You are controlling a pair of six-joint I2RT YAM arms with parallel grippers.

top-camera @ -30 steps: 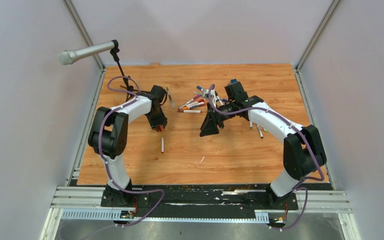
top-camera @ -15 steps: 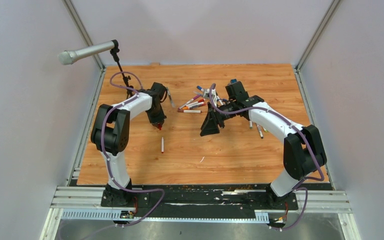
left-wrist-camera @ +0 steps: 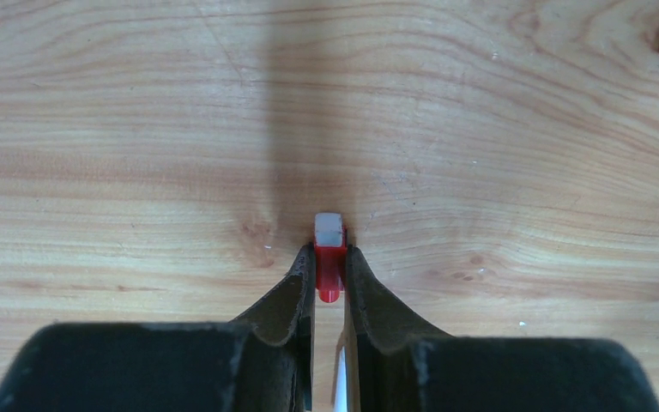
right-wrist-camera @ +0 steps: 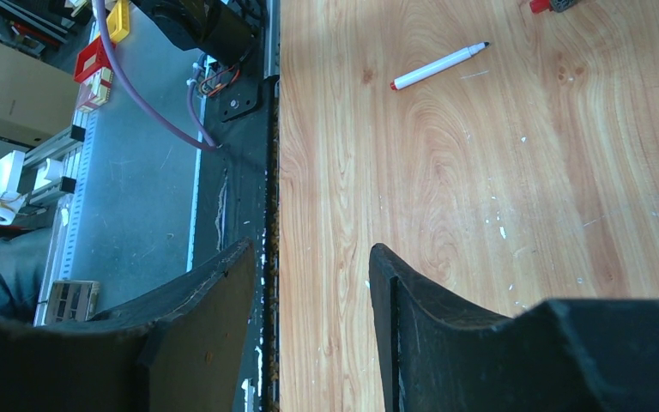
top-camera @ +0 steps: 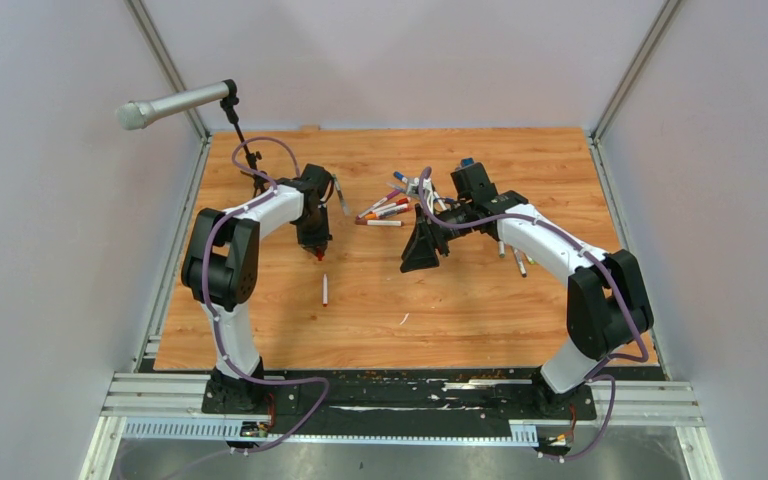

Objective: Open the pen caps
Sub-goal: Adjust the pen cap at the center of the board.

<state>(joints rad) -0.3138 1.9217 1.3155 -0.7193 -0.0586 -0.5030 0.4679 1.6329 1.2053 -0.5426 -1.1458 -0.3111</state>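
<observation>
Left gripper (left-wrist-camera: 329, 252) pinches 1 red cap (left-wrist-camera: 329, 273) — 1 pen (top-camera: 325, 289) lies nearby.

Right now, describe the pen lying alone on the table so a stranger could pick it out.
On the wooden table, look just on the near side of the left hand, toward the arm bases. One pen lies there alone, apart from the heap of pens at the far middle. It has a white barrel, a red end and a thin dark tip.
</observation>
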